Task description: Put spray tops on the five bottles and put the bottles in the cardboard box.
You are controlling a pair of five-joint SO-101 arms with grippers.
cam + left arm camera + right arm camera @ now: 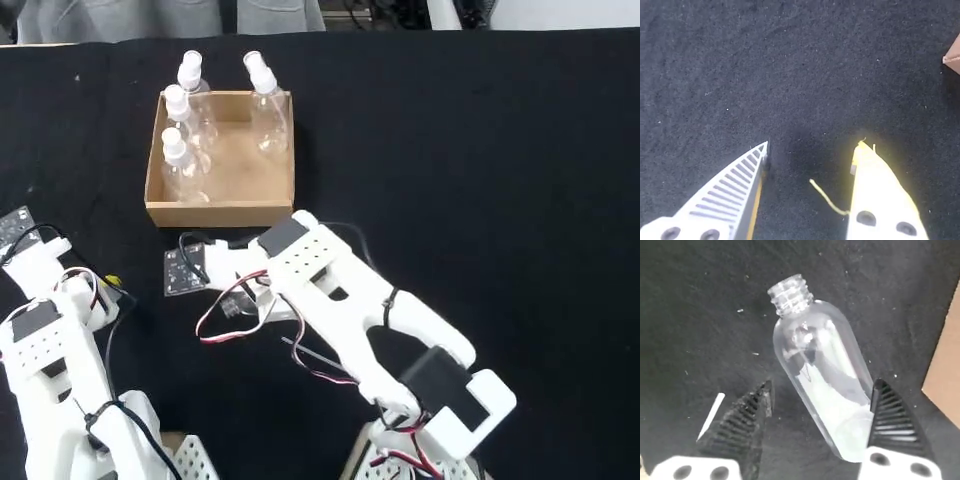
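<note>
Bottle [820, 370] no. five, clear and w/o spray top, lies on its side on the black cloth [480, 150]. It is at centre of the right wrist view, w/ threaded neck toward the upper part of the frame. Over it is the right gripper [823, 385], fingers spread wide, one on each side of the bottle body. Whether the finger at frame right touches it, I cannot tell. In the high view the right arm [350, 310] is stretched from bottom centre to just below the cardboard box [220, 212], which sits at upper left of the frame. Four capped bottles [268, 110] stand in it: three along its left side, one at back right. In the left wrist view the left gripper [812, 145] also has fingers spread, w/ only cloth btw. them. The left arm [60, 350] is at lower left of the high view.
</note>
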